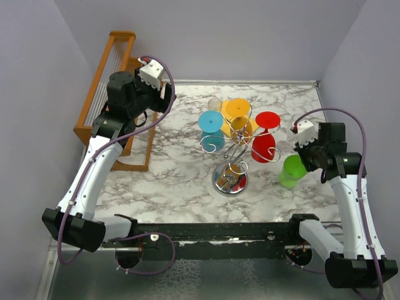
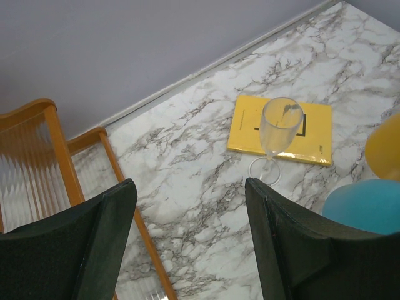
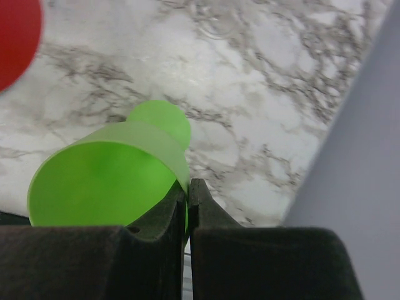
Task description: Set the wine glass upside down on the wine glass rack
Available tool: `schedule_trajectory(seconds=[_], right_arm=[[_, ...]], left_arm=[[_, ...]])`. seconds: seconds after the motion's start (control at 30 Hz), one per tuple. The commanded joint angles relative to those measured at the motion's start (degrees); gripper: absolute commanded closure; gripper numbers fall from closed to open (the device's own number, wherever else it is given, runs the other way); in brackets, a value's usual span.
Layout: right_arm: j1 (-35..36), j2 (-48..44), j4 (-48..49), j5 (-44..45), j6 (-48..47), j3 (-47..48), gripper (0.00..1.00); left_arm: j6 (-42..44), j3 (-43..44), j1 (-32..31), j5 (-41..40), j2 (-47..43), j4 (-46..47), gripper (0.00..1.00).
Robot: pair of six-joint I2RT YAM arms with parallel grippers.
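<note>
Right gripper (image 3: 188, 187) fingers pinch the rim of a translucent green plastic wine glass (image 3: 106, 181), held tilted just to the right of the shiny chrome wire rack (image 1: 232, 150). Left gripper (image 2: 189, 187) is spread wide, holding nothing, near an orange wooden slatted rack (image 2: 56, 144).

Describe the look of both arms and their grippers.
The left arm and right arm have white links, black joints and a looping purple cable each. The left gripper and right gripper have dark matte fingers.
</note>
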Motion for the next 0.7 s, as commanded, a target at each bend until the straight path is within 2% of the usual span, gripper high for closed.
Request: schedule_trajectory(seconds=[0.0, 0.3, 0.67], right_arm=[[-0.41, -0.11, 3.9, 18.11, -1.24, 2.77, 0.99], [-0.41, 3.22, 9.92, 25.6, -4.35, 12.61, 0.99], [-0.44, 12.98, 24.12, 30.78, -10.99, 27.65, 0.99]], left_arm=[[0.01, 0.33, 0.29, 1.26, -0.18, 1.9, 0.27], [-0.1, 0.29, 0.29, 1.51, -0.01, 2.04, 0.27], [-0.36, 0.84, 0.25, 1.56, 0.08, 1.9, 0.27]])
